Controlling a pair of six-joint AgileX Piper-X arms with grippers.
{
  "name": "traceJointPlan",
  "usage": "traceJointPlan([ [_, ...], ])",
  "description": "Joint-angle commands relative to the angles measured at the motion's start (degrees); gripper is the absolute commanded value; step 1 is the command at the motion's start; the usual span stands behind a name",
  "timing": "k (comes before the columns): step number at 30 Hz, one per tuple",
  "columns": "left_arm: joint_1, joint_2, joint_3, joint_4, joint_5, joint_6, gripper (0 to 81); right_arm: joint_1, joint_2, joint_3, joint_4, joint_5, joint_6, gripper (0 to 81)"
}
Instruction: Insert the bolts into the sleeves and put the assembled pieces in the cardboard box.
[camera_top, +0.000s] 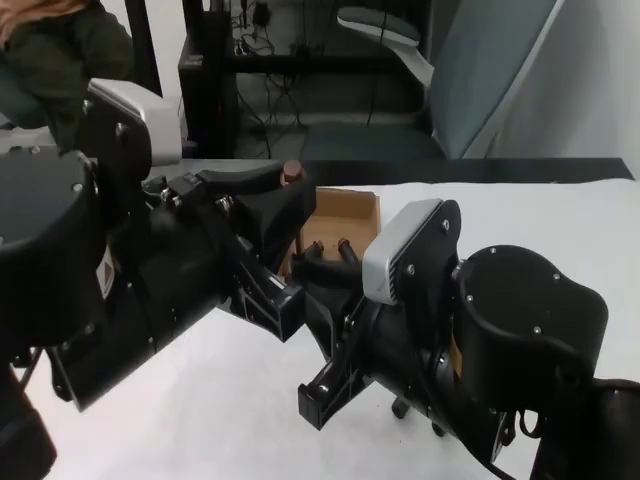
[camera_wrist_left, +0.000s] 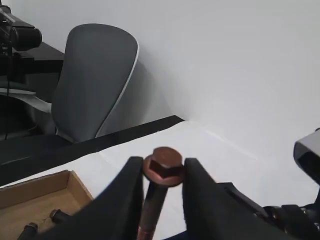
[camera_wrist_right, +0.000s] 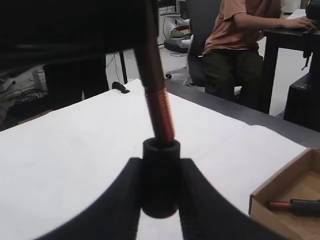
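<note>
White bench (camera_wrist_right: 75, 150) below: my left gripper (camera_wrist_left: 162, 167) clamps the bolt (camera_wrist_left: 155, 200) by its head, tip in the sleeve (camera_wrist_right: 161, 182) my right gripper (camera_wrist_right: 160, 164) pinches.

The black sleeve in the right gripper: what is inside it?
The threaded end of the copper bolt enters the open end of the sleeve. How deep it goes is hidden by the sleeve wall.

A copper-coloured, hex-headed bolt (camera_wrist_left: 162, 167) is held nearly upright, its threaded tip entered into a black sleeve (camera_wrist_right: 160, 175). In the open cardboard box (camera_wrist_left: 35, 184), far centre, 2 assembled pieces (camera_wrist_left: 55, 216) are laid.
</note>
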Motion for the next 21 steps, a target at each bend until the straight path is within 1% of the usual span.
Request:
traceJointPlan([
  [1, -0.3, -0.1, -0.2, -1.0, 0.5, -0.3, 1.8, 0.0, -0.3, -0.6, -2.0, 1.3, -0.2, 0.6],
  [6, -0.3, -0.1, -0.2, -1.0, 0.0, -0.3, 1.8, -0.1, -0.3, -0.6, -2.0, 3.9, -1.1, 0.6],
  [13, -0.3, 0.5, -0.2, -1.0, 0.0, -0.3, 1.8, -0.1, -0.3, -0.6, -6.1, 3.9, -1.4, 0.6],
  [16, -0.3, 0.9, -0.2, -1.0, 0.0, -0.3, 1.8, -0.1, -0.3, -0.8, -7.3, 1.7, -1.4, 0.6],
  [21, -0.3, 0.9, -0.2, -1.0, 0.0, -0.3, 1.8, 0.1, -0.3, -0.8, -8.1, 1.3, -2.2, 0.6],
])
